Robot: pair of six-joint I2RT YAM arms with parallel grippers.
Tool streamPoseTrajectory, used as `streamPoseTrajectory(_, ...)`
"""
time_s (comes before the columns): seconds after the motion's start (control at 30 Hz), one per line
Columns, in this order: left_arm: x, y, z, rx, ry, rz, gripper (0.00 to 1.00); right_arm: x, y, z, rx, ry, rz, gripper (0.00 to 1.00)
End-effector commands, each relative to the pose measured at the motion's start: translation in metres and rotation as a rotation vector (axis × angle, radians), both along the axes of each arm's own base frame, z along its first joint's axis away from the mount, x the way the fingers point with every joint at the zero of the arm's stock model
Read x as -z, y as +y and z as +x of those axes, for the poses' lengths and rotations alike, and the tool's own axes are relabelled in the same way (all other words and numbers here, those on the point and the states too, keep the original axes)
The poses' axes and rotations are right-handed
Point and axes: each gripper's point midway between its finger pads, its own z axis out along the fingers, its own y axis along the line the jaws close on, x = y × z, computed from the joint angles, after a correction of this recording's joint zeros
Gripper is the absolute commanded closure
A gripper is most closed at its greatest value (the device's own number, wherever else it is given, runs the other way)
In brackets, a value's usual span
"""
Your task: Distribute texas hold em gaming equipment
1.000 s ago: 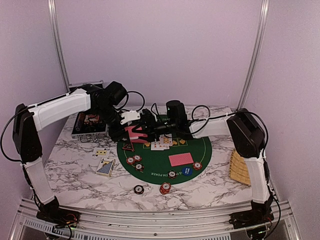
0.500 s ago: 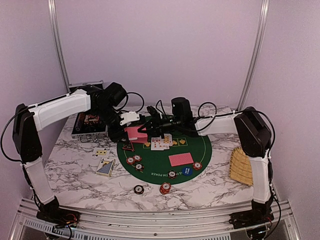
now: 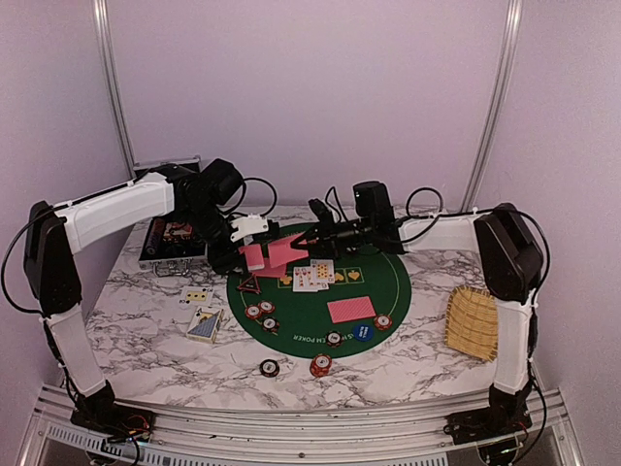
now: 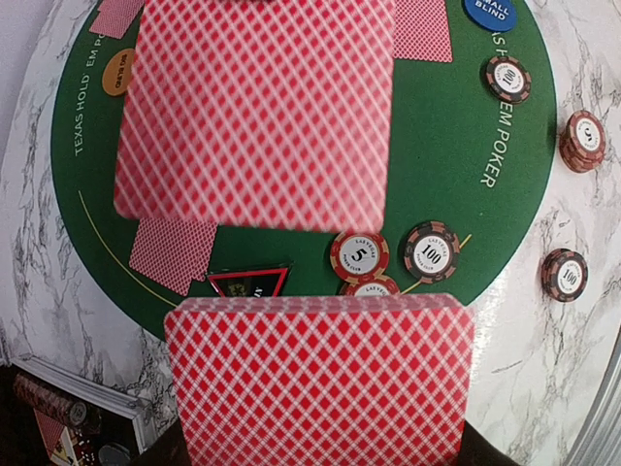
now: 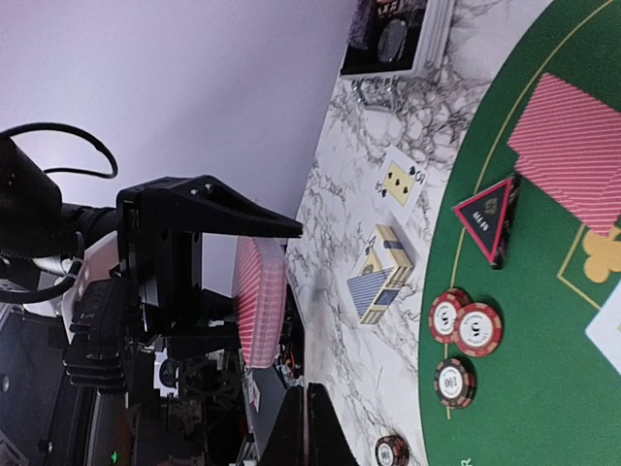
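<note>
Deck (image 4: 320, 379), red lattice-backed, clamped in left gripper (image 3: 249, 256); right gripper (image 3: 309, 239) pinches 1 flat card (image 4: 257, 107).

- Playing cards (image 4: 320, 379): red backs crossed by a fine white diamond lattice.
- Mat (image 3: 388, 291): green felt, with pale lettering and a thin yellow line.
- Desk (image 3: 146, 340): white marble veined in grey.
- Chips (image 4: 360, 256): red or dark, with pale striped rims and white centres; one blue chip (image 4: 489, 12) has white lettering.
- Button (image 4: 117, 73): orange.
- Marker (image 4: 248, 282): black, edged in red.
- Tray (image 3: 473, 321): tan weave.
- Case (image 3: 167, 254): black, silver-edged.
</note>
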Motion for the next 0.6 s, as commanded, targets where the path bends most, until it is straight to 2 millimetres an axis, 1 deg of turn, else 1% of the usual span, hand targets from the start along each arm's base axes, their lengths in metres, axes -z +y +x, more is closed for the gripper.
streamPoseTrajectory(0.0, -0.005, 0.003, 0.000, -0.001, -0.003, -0.013, 1.00, 0.002, -0.040, 0.017, 0.065, -0.012, -0.030, 1.00)
streamPoseTrajectory(0.13, -0.005, 0.003, -0.001, 0.000, -0.003, -0.015, 1.00, 0.027, -0.073, 0.031, 0.134, 0.021, -0.071, 1.00)
streamPoseTrajectory(0.3, -0.005, 0.004, -0.001, -0.001, -0.001, -0.016, 1.00, 0.063, -0.107, 0.050, 0.206, 0.037, -0.154, 1.00)
streamPoseTrajectory(0.4, -0.005, 0.004, -0.002, 0.000, 0.001, -0.017, 1.00, 0.084, -0.120, 0.060, 0.237, 0.046, -0.199, 1.00)
streamPoseTrajectory(0.5, -0.004, 0.003, -0.002, -0.002, 0.003, -0.018, 1.00, 0.102, -0.125, 0.070, 0.256, 0.042, -0.270, 1.00)
streamPoseTrajectory(0.57, -0.005, 0.003, -0.002, -0.002, 0.003, -0.020, 1.00, 0.108, -0.124, 0.076, 0.256, 0.041, -0.289, 1.00)
